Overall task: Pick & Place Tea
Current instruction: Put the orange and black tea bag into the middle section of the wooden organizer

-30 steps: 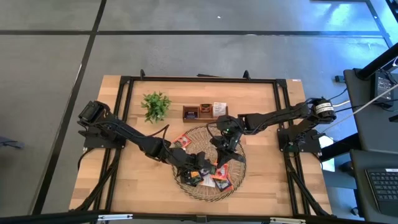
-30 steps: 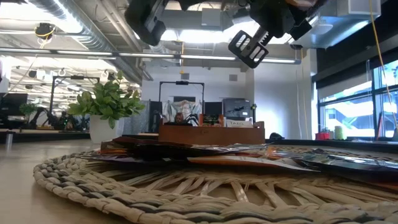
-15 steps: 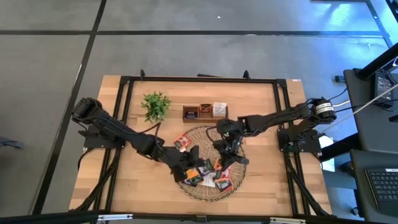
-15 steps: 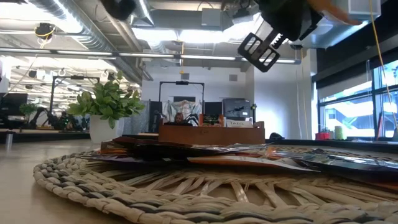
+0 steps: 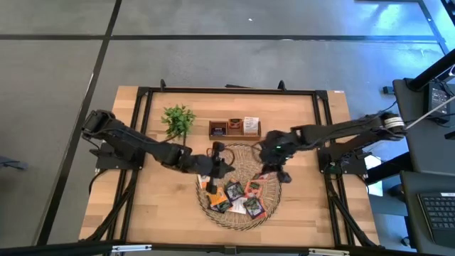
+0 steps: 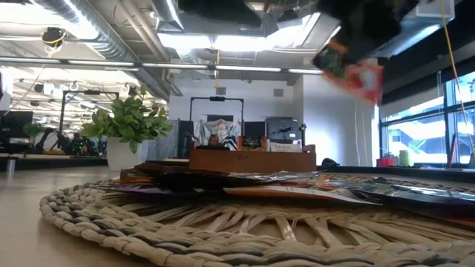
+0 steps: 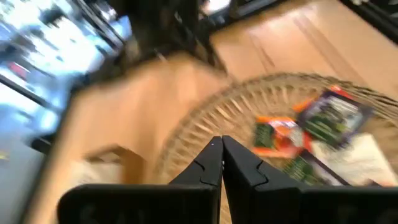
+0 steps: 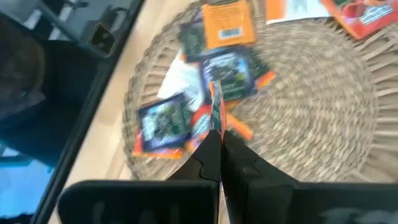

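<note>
The right pincer [image 8: 216,140] is clamping together on a small flat orange-and-dark tea sachet [image 8: 216,109], held edge-on between its fingertips and lifted above the round woven wicker tray [image 8: 323,87]; in the low view that sachet [image 6: 352,70] is hanging in the air, tilted, where half a second ago only the bare black fingers were showing. In the high view the right pincer [image 5: 276,169] is now sitting over the tray's right edge, having pulled outward from the middle of the pile. The left pincer [image 7: 222,158] is pressed together with nothing visible between its fingers, and it [image 5: 222,168] is now lying over the tray's upper left part, having drawn back from the lower left of the heap. The remaining tea sachets [image 5: 238,195], in orange, dark and white wrappers, are lying spread over the lower half of the tray [image 5: 249,151], less bunched than a second ago. Beyond the tray on the light wooden worktop [image 5: 160,206], the brown wooden three-compartment box [image 5: 234,128] and the small green leafy plant [image 5: 178,119] are staying where they were.
</note>
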{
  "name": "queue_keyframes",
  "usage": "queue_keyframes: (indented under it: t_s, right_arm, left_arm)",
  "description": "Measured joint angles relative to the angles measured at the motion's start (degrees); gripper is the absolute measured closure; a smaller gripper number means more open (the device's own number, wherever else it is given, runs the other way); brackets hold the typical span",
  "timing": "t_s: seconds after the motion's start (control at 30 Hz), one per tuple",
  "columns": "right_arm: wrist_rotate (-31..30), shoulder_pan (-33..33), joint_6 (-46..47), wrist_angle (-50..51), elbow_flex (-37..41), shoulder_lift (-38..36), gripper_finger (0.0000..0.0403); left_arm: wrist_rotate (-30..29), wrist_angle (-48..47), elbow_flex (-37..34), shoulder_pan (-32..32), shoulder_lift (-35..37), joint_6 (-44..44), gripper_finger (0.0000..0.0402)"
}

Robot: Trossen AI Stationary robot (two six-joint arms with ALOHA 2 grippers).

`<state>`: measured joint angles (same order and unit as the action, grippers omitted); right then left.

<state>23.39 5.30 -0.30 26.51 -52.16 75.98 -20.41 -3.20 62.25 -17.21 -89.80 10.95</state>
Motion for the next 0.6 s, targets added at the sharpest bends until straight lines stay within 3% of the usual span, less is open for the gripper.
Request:
queue_keyframes:
  t_s: [0.07, 0.13, 0.3, 0.43, 0.6]
  right_arm:
    - [-0.37, 0.06, 1.75, -3.6, 4.52, -4.77, 0.0397]
    - [-5.06, 0.01, 4.08, -7.47, 9.42, -10.08, 0.0397]
    - [-19.07, 0.0, 7.69, -20.37, 19.22, -19.63, 0.0397]
    - [-22.72, 0.0, 8.63, -30.04, 23.94, -21.0, 0.0397]
    - [-22.98, -0.06, 7.45, -35.3, 26.3, -18.36, 0.0397]
  left_arm:
    - [4.94, 0.49, -1.49, 1.76, 0.0, -3.21, 0.0398]
    - [7.61, 3.66, -3.74, 3.51, 0.0, -6.12, 0.0398]
    - [5.13, 13.55, -10.04, 8.5, 0.28, -12.8, 0.0398]
    - [3.8, 18.42, -11.07, 11.65, 0.28, -17.11, 0.0398]
    - [7.33, 20.6, -11.09, 13.2, 0.28, -17.76, 0.0397]
